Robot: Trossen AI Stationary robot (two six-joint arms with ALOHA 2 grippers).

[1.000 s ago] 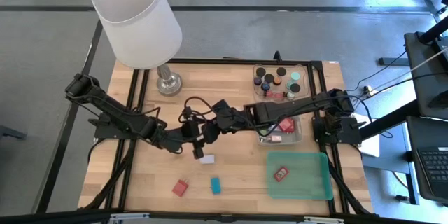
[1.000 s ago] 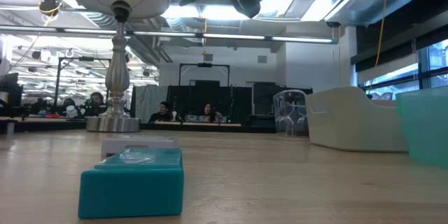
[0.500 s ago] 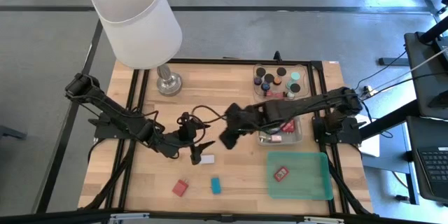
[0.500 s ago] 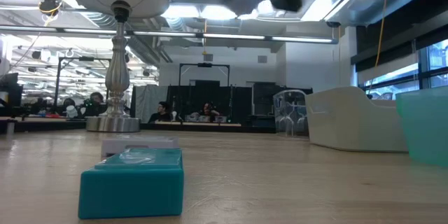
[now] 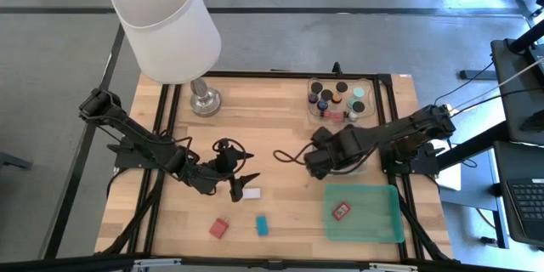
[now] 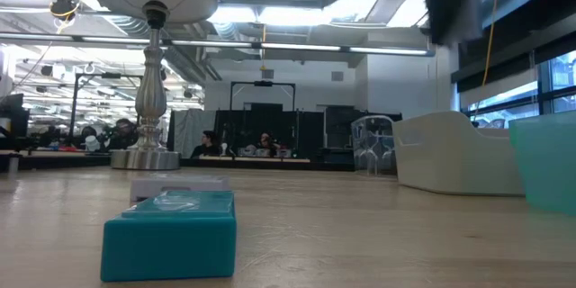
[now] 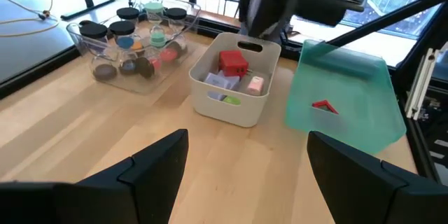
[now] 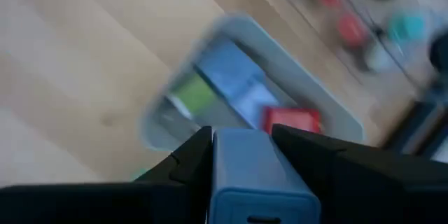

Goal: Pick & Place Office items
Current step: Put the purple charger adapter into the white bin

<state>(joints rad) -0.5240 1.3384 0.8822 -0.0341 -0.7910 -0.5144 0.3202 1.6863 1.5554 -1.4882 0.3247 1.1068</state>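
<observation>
you're partway through: the grey bin [image 7: 236, 84] already holds several blocks, and one red block [image 5: 342, 211] lies in the green tray [image 5: 387, 222]. three blocks are left on the surface [image 5: 280, 136] on the lamp [image 5: 167, 24] side of the bin. your right claw [image 8: 241, 155] pinches a light blue block [image 8: 253, 175] over the bin. your left claw [image 5: 240, 184], spread, hangs well above the white block [image 5: 252, 193].

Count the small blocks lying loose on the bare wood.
3: a white block well below the left gripper, a red block and a teal block near the front edge. The arms may hide others.
</observation>
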